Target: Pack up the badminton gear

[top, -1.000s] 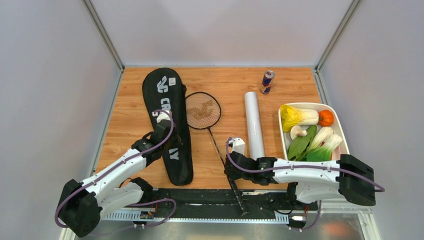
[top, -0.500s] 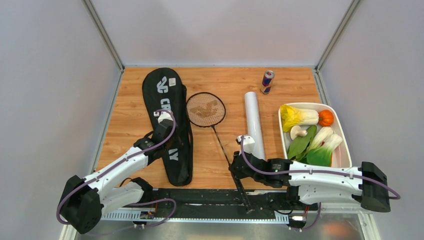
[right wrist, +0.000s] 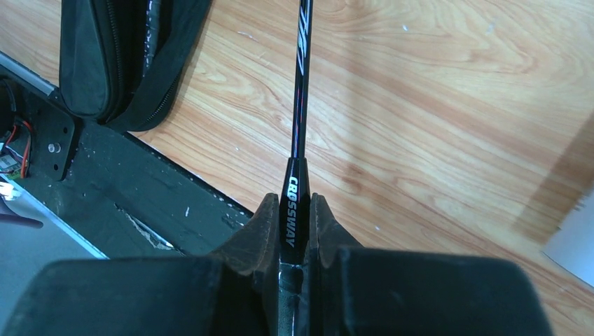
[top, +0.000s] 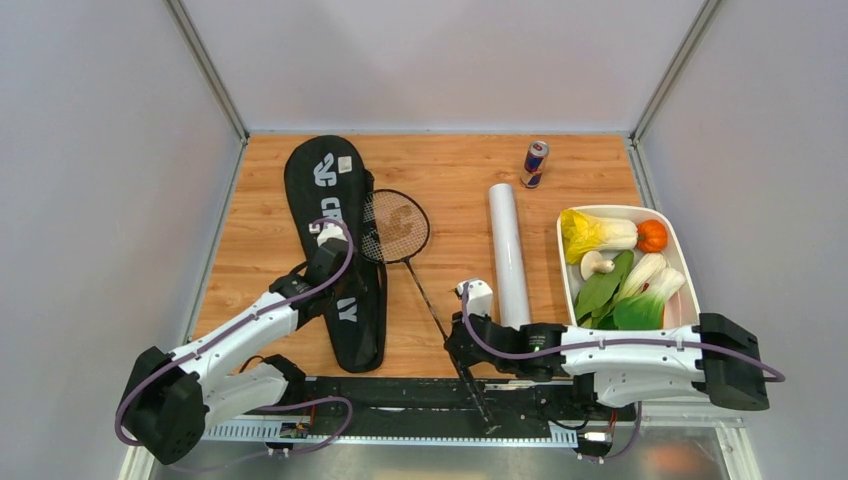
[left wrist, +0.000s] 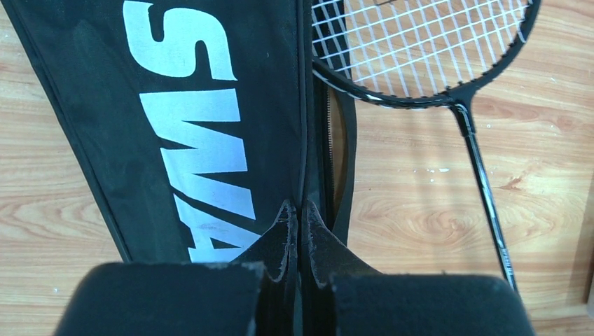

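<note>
Gripping the racket (right wrist: 300,105) by its lower shaft, jaws closed on it, the right gripper (right wrist: 294,210) aims the strung head at the racket bag (left wrist: 175,105) on the bench (top: 470,160), whose zip edge the left gripper (left wrist: 298,210) pinches with fully closed jaws, seemingly to hold its mouth open.

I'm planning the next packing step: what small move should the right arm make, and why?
Probably slide the racket leftward, head first, into the racket bag. The right fingers are shut on its shaft, its head lies at the bag's open zipper edge, and the left fingers pinch that edge.
</note>
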Controlling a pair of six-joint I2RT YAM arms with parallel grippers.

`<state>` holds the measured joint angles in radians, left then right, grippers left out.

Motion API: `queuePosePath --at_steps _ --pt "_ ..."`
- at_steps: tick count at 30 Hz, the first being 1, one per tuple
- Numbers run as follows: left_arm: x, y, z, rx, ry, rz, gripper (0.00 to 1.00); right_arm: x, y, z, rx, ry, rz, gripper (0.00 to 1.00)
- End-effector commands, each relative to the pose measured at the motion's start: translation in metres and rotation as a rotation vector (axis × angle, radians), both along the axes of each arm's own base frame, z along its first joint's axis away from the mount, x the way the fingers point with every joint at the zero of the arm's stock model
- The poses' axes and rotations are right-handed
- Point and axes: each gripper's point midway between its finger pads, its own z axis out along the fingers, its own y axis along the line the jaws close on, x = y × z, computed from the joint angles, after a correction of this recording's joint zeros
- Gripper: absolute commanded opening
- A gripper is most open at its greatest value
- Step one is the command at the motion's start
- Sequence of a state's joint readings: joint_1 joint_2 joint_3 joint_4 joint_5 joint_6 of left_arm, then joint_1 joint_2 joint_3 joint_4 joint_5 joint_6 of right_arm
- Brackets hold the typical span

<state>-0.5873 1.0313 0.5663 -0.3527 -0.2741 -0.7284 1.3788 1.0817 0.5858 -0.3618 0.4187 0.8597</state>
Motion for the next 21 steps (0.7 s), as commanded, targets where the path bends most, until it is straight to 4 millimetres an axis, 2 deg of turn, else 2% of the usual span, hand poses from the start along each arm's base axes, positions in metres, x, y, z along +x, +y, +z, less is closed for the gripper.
queuePosePath --at_steps 1,7,12,16,21 --pt "0.016 -0.015 0.026 -0.079 -0.069 -0.003 0.00 0.006 0.031 0.014 0.110 -0.054 0.025 0.00" --pt "0.014 -0.021 0.026 -0.114 -0.064 -0.018 0.00 0.024 0.062 0.023 0.134 -0.134 0.004 0.00" --pt "0.008 -0.024 0.022 -0.135 -0.048 -0.030 0.00 0.048 0.103 0.044 0.148 -0.206 -0.013 0.00" --pt "0.004 -0.025 0.022 -0.153 -0.044 -0.040 0.00 0.067 0.133 0.049 0.138 -0.225 0.009 0.00" --pt "-0.002 -0.027 0.017 -0.180 -0.032 -0.049 0.00 0.092 0.157 0.050 0.159 -0.222 0.011 0.00"
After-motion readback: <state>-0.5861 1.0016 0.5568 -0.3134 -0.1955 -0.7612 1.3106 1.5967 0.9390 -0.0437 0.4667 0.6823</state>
